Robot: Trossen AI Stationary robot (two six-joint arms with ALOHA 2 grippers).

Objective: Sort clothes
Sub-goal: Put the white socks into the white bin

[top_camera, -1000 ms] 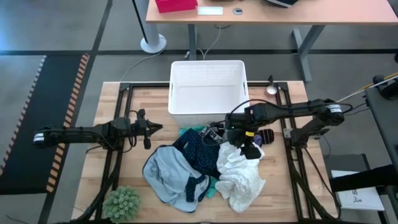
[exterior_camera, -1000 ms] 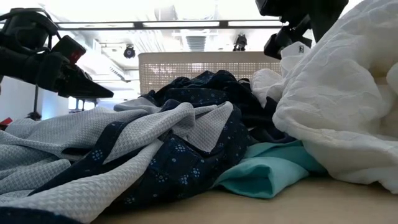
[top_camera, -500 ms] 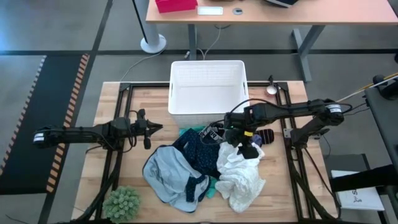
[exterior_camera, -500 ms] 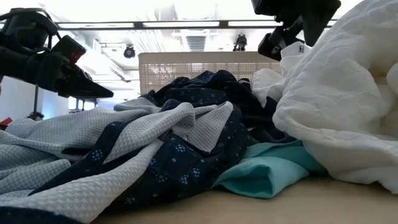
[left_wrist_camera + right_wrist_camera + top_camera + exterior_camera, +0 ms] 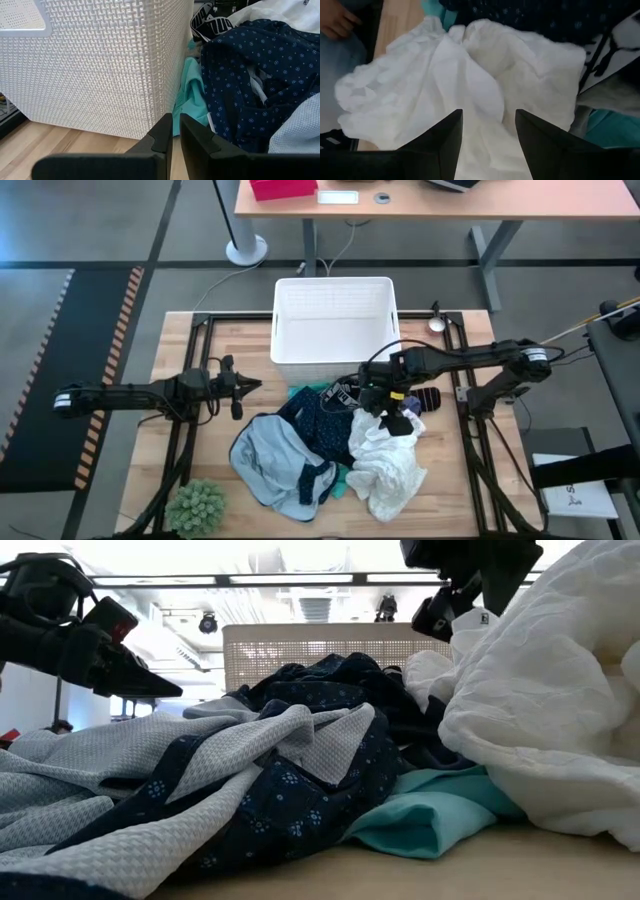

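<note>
We find the right arm extended from the right edge of the table toward its centre, forearm roughly level, wrist bent downward. The right gripper (image 5: 391,408) points down, its two dark fingers (image 5: 445,145) spread apart with a clear gap between them. The left arm lies stretched low along the left side, reaching inward. The left gripper (image 5: 238,388) sits level, its fingers (image 5: 161,132) drawn nearly together, only a narrow slit showing, nothing held.

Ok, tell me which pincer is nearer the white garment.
Right. The right pincer hangs directly over the white garment, open; the left pincer waits across the pile.
</note>
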